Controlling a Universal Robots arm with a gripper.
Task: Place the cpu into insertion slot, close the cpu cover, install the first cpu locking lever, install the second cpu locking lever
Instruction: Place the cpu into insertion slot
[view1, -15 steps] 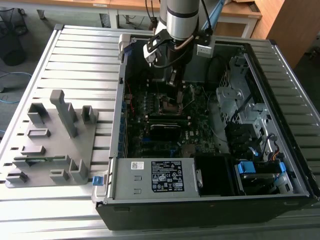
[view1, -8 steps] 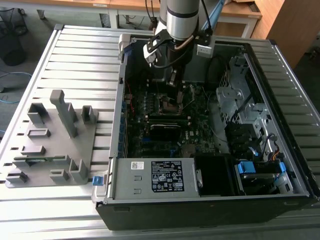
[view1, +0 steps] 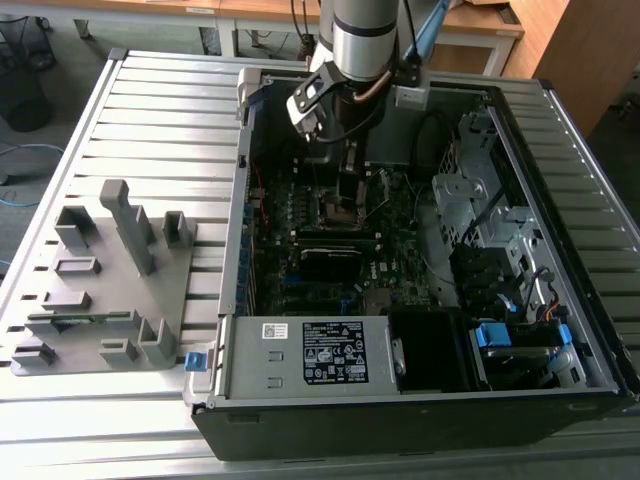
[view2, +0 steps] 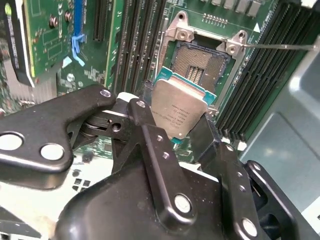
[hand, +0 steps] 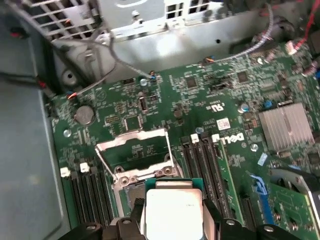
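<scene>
— Black jointed links of the claw (view2: 176, 125) sit closest in the second wrist view. What is it doing?

— It is clenched: two fingers press on opposite edges of the cpu (view2: 179, 105), a small flat square chip with a dull silver-grey metal top and a green rim.

— Where is the cpu, exactly?

— It hangs just over the near side of the open square insertion slot (view2: 197, 62), whose grid of contacts lies bare. The cpu is tilted against the slot and not seated.

— And the cover?

— In the first wrist view the cpu cover (hand: 132, 136), a thin silvery metal frame with a square window, stands raised on the far side of the slot.

— Any levers?

— One thin bare-metal locking lever (view2: 280, 47) sticks out sideways from a slot corner, across the long black memory slots (view2: 260, 80).

— What about the wider scene?

— In the exterior view the claw (view1: 345, 180) reaches down into the open dark computer case (view1: 232, 270), above the green motherboard (view1: 400, 232). The case lies on a grey slatted metal table (view1: 150, 90). A grey fixture plate with upright blocks (view1: 100, 290) lies beside the case, towards the exterior view's left.
</scene>
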